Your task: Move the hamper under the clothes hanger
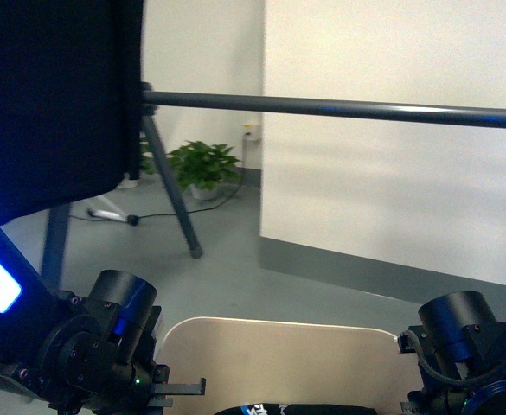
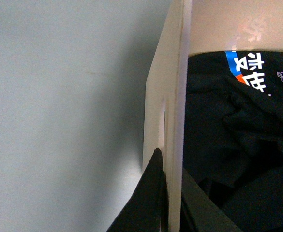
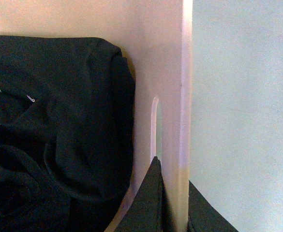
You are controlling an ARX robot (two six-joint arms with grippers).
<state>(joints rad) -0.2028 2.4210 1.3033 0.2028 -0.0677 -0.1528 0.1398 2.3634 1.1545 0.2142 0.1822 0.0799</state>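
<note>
Gripping hamper [image 1: 278, 346] by both side walls: my left hand [image 2: 172, 195], right hand [image 3: 175, 193] each clamped over rim beside handle cut-out [image 2: 163, 128]. Hamper low, near side of clothes hanger [image 1: 339, 108] bar. Plastic stiff, probably light, maybe slippery.

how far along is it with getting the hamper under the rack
Done: the left gripper and right gripper each clamp a side wall of the hamper by a handle cut-out. In hand: the move itself, dark clothes inside. Left: the bar of the clothes hanger looks further ahead, so the hamper likely isn't under it yet.
</note>
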